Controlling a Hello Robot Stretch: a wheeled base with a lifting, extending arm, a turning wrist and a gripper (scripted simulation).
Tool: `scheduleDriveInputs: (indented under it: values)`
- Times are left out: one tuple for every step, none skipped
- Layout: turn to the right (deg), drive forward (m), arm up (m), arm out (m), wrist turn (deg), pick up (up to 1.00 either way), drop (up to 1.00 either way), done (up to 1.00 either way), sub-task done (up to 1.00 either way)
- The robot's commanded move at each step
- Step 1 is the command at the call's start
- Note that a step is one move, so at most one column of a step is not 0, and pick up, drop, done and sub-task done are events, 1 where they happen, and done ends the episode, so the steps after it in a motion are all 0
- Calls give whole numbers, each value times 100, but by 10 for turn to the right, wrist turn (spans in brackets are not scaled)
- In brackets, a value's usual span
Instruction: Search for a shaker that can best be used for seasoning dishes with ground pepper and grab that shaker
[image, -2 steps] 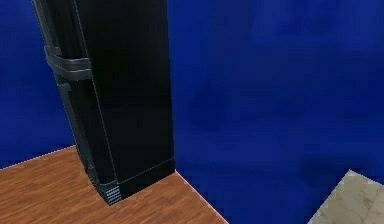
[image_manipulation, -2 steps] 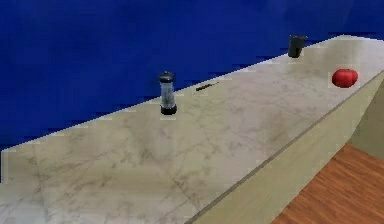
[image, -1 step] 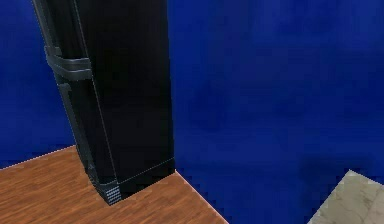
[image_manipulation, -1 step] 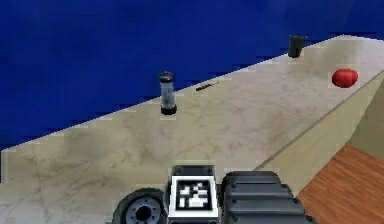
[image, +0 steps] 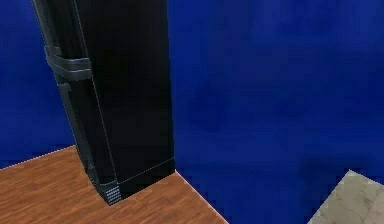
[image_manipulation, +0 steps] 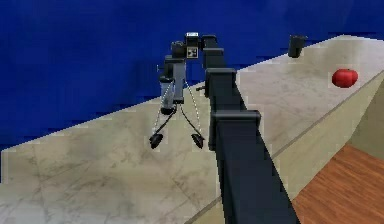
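Extending over a pale stone bench (image_manipulation: 90, 160), the dark arm (image_manipulation: 235, 130) has its hand (image_manipulation: 177, 140) well away from a small black cylinder (image_manipulation: 169, 92), likely the shaker. The hand does not hold it. Centre the hand on it, then lift straight.

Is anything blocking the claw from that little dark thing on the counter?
Nothing visible does. Between the gripper and the small dark thing lies bare counter, crossed only by the robot's own arm. The red round thing sits off to the side.
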Motion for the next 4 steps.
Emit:
scheduleDriveInputs:
  values:
    - [0,0,0,0,450,0,0,0,0]
    - [0,0,0,0,450,0,0,0,0]
    - [0,0,0,0,450,0,0,0,0]
    - [0,0,0,0,210,0,0,0,0]
